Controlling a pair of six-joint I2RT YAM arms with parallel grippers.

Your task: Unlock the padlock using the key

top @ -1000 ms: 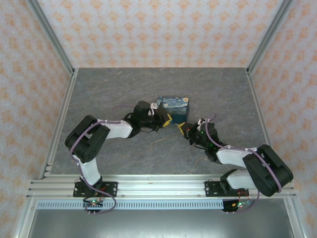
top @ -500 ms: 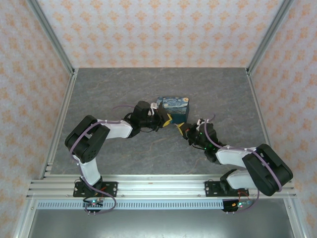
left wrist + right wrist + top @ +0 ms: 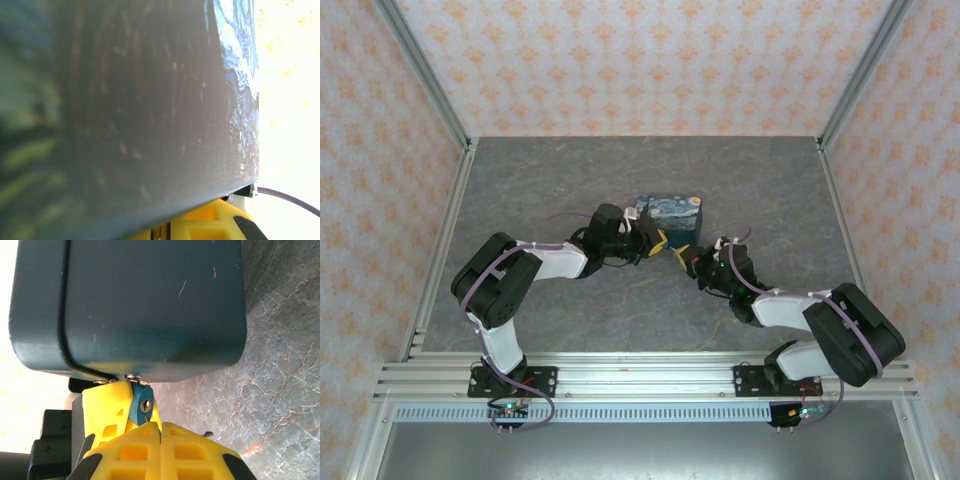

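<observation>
Padlock (image 3: 137, 399) pinched in near-shut left gripper (image 3: 660, 241), keyhole (image 3: 144, 407) bare just ahead of closed right gripper (image 3: 161, 429); key there not discernible. Remaining: insert, turn, free shackle (image 3: 132, 376).

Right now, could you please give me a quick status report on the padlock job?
Left pincer shut on padlock. Right pincer shut, just before keyhole. Box hard behind padlock.
</observation>
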